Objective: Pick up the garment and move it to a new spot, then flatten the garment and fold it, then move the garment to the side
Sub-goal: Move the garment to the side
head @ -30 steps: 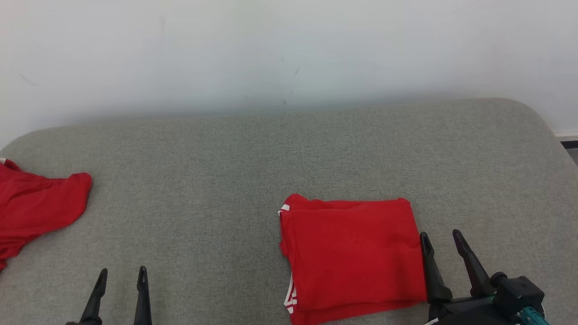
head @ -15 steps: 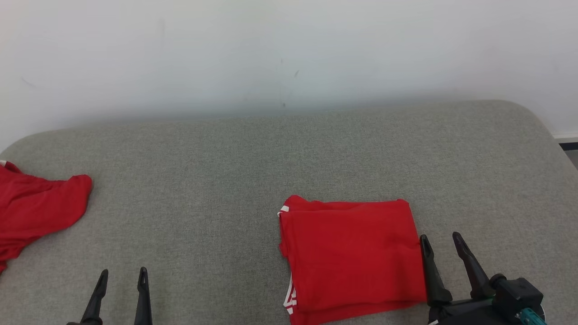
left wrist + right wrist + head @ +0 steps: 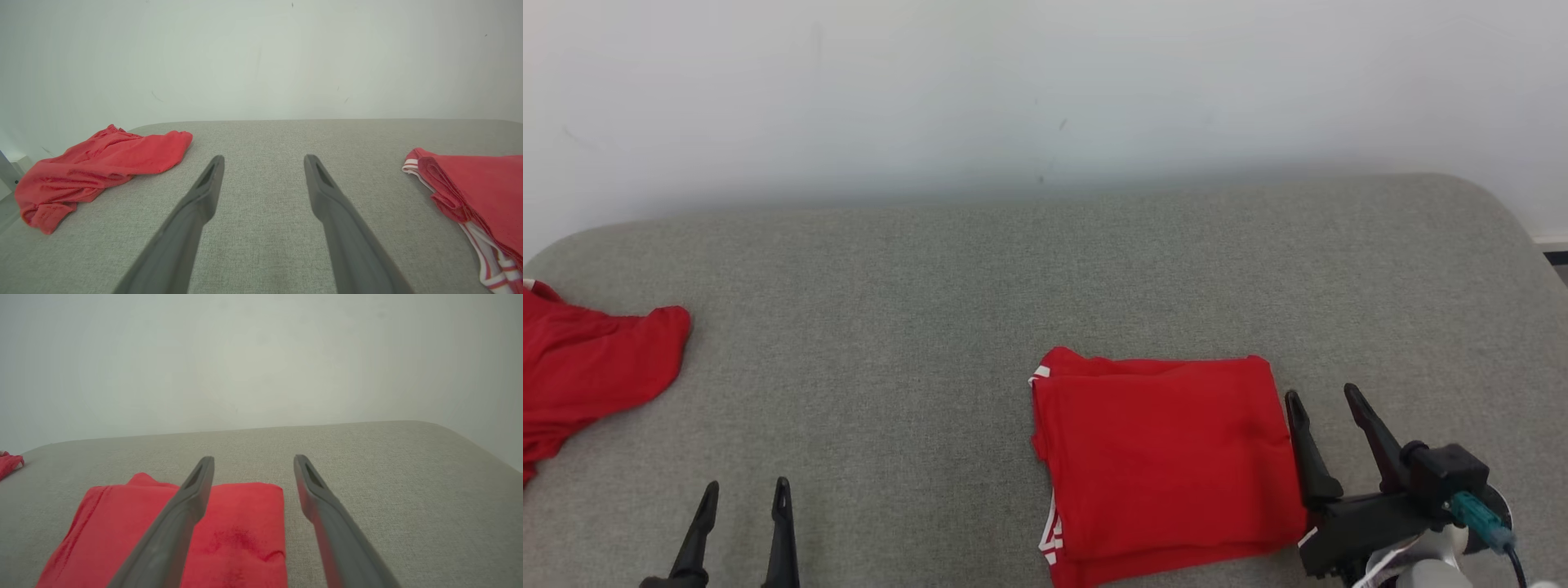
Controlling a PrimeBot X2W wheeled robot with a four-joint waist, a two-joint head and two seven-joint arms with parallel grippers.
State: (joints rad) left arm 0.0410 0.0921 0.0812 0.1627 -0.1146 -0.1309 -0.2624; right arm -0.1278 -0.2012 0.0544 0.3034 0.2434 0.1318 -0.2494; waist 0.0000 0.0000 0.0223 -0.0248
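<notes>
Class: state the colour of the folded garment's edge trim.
White, striped with red; the left wrist view shows the trim best.

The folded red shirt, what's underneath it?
The folded red shirt lies on the grey cushion, which shows around it. At its left edge more red layers and white stripes peek out. Anything directly beneath is covered.

On my counter (image 3: 931,286) the folded garment (image 3: 1164,457) lies at the near right, and my right hand (image 3: 1320,392) is just beside its right edge. A second garment (image 3: 588,367) lies heaped at the left edge, well apart from the first. My left hand (image 3: 747,483) sits near me between the two, closer to the heap. The wall (image 3: 1013,82) stands behind the counter.
</notes>
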